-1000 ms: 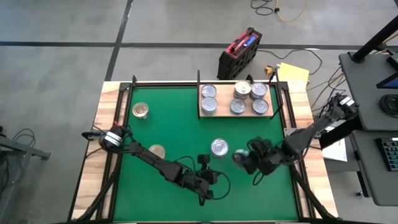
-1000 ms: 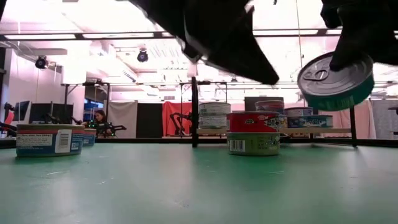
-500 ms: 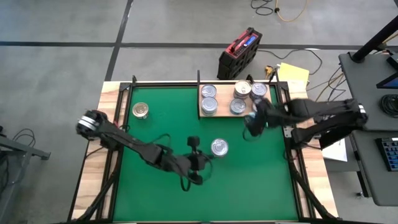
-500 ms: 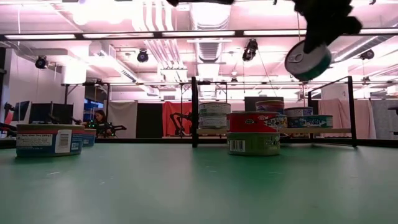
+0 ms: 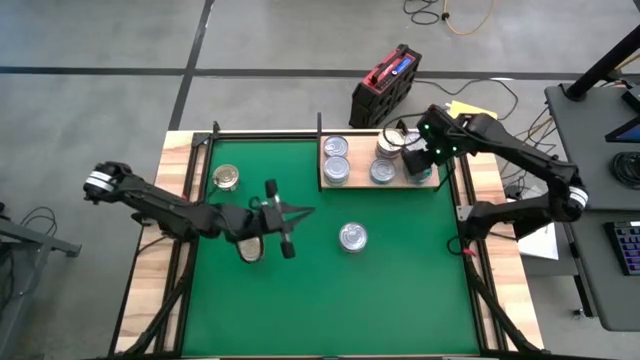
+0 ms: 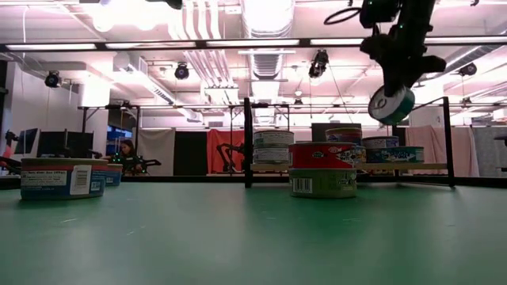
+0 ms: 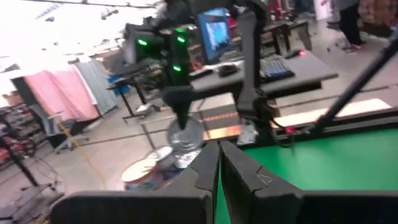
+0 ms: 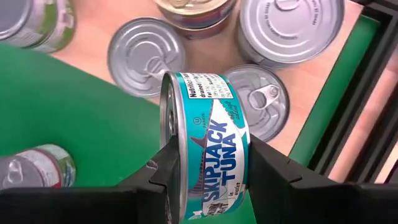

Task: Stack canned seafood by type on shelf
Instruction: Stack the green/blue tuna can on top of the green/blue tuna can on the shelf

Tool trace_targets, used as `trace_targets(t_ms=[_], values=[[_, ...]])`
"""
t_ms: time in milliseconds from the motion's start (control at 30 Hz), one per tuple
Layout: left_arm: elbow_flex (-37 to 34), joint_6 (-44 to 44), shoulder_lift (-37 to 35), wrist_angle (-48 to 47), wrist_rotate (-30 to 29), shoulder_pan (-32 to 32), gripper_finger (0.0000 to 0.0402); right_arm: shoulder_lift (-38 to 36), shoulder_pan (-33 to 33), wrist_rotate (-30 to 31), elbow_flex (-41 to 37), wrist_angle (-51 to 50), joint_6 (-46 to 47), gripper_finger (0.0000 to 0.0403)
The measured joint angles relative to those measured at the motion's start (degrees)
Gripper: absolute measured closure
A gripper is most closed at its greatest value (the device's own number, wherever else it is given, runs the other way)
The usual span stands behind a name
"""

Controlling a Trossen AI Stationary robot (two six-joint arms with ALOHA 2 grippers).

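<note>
My right gripper hangs over the right end of the pale wooden shelf, shut on a teal "Skipjack Tuna" can, which also shows in the low view. Several silver-lidded cans stand on the shelf, some stacked two high. On the green mat stand a silver-lidded can, a gold-lidded can and one can partly under the left arm. My left gripper is shut on nothing, level above the mat's middle left. My right gripper pinches the tuna can between its two fingers, one finger on the lid face and the other on the bottom face. The fingers slant down from above. The can stands on edge, label outward, lifted clear above the shelf's cans.
A thin black frame rims the table, with an upright post at the shelf's left end and a rail close to its right end. A red and black case lies on the floor beyond the far edge.
My right gripper has carried the tuna can up from the mat's near right toward the far edge, over the shelf's right end, turning as it went. My left gripper, still shut, has risen from near the front edge toward the mat's middle left and tipped level.
</note>
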Motion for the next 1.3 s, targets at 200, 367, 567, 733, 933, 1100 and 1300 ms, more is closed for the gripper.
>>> trace_targets(t_ms=[200, 367, 567, 733, 933, 1100, 1300], values=[[-2.0, 3.2, -5.8, 0.2, -0.2, 1.8, 0.0402, 0.9, -0.5, 2.0, -1.7, 0.6, 1.6, 0.0279], [-3.0, 5.8, -9.3, 0.2, -0.2, 2.6, 0.0402, 0.5, -0.5, 2.1, -4.5, 2.9, 3.2, 0.0279], [-4.1, 6.9, -11.0, 0.0, -0.6, 2.7, 0.0402, 0.1, -0.5, 3.5, -7.1, 6.7, 3.9, 0.0279], [-4.0, 9.0, -11.3, -0.3, -4.5, 2.9, 0.0402, 0.1, -0.5, 7.5, -7.4, 6.6, 4.8, 0.0279], [-3.6, 10.6, -11.5, -0.2, -5.3, 3.0, 0.0402, 0.1, -0.5, 8.3, -8.1, 8.4, 5.1, 0.0279], [-3.5, 10.9, -11.5, -0.2, -5.5, 3.0, 0.0402, 0.1, -0.5, 8.2, -9.9, 10.1, 5.1, 0.0279], [-3.5, 10.9, -11.5, -0.2, -5.5, 3.0, 0.0402, 0.0, -0.5, 8.3, -11.4, 10.3, 5.1, 0.0279]])
